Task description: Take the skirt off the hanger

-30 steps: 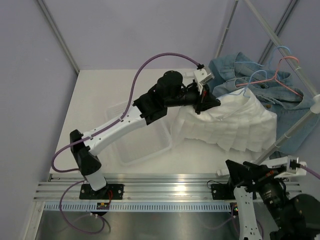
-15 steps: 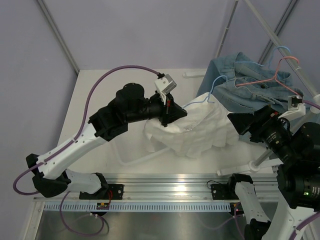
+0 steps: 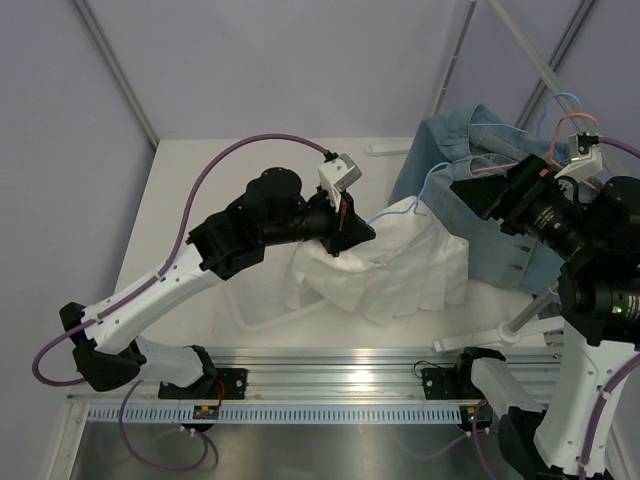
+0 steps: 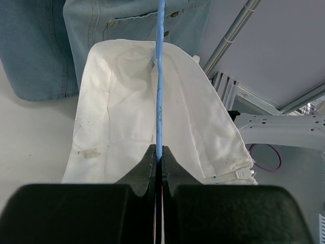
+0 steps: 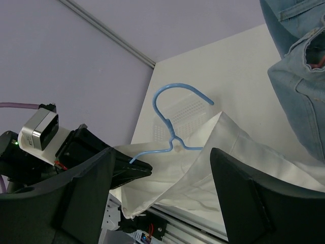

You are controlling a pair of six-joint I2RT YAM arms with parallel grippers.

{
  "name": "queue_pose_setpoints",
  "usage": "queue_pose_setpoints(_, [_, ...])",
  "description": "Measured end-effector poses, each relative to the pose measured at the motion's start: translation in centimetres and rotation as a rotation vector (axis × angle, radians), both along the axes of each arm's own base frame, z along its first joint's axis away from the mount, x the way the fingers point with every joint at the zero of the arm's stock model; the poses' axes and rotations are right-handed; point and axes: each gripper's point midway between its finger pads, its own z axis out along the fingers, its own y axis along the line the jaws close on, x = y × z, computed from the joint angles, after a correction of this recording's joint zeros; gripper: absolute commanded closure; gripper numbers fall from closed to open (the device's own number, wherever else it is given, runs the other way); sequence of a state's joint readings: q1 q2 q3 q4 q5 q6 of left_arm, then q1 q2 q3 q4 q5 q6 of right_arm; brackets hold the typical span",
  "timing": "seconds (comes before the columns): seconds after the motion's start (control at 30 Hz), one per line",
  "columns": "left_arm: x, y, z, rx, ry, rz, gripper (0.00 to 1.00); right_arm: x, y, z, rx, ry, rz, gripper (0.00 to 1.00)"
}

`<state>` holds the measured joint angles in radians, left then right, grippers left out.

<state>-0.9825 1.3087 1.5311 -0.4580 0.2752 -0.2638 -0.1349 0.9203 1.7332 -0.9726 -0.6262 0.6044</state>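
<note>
**Skirt hauled toward the bin as the right arm rises to meet it**

Both arms have shifted in the last second. The left one has drawn back with its load, dragging the white cloth away from the denim. The right one has come up from its low pose by the base to reach in.

The left end effector (image 3: 362,232) is clamped tight on the thin blue wire of the hanger (image 4: 159,76), which runs straight ahead from its jaws. The skirt (image 3: 395,268) hangs from that wire just ahead of and below the jaws. Its lower folds hang free above the desk (image 3: 380,175), and its nearer edge hangs in the air above a clear bin (image 3: 262,318) beneath the end effector. In the left wrist view a small tab seems to join the waistband to the wire further ahead, but how it fastens is too small to tell.

The right end effector (image 5: 162,157) stands wide open and holds nothing. It faces the skirt and the hanger's hook, with the denim clothes (image 3: 480,145) just beside it.

The step in hand looks like bringing this open end effector onto the skirt. It should close on cloth alone, at the waistband just beside the wire, and not on the wire itself. It should then draw the cloth off along the wire, away from the left end effector, which holds steady. If the tab catches, easing it sideways should work better than a hard tug. The approach should also keep clear of the denim.
</note>
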Motion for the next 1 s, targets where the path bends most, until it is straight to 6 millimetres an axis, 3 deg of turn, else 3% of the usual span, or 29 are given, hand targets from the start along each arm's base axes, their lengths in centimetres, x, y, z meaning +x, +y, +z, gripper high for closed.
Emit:
queue_pose_setpoints(0.1, [0.2, -0.3, -0.6, 0.014, 0.017, 0.002, 1.0, 1.1, 0.5, -0.8, -0.004, 0.027, 0.034, 0.2])
queue_pose_setpoints(0.33, [0.7, -1.1, -1.1, 0.035, 0.041, 0.004, 1.0, 1.8, 4.4, -3.9, -0.044, 0.083, 0.169, 0.23])
queue_pose_setpoints(0.57, [0.6, -1.0, -0.1, 0.018, 0.035, 0.003, 1.0, 3.8, 4.7, -5.9, -0.079, 0.096, 0.13, 0.33])
queue_pose_setpoints(0.83, [0.3, -1.0, -0.2, 0.022, 0.046, -0.002, 1.0, 5.2, 5.6, -6.7, -0.094, 0.089, 0.13, 0.46])
queue_pose_setpoints(1.0, [0.2, -0.8, 0.0, 0.018, 0.044, -0.002, 1.0, 5.7, 6.9, -7.0, -0.099, 0.085, 0.148, 0.6])
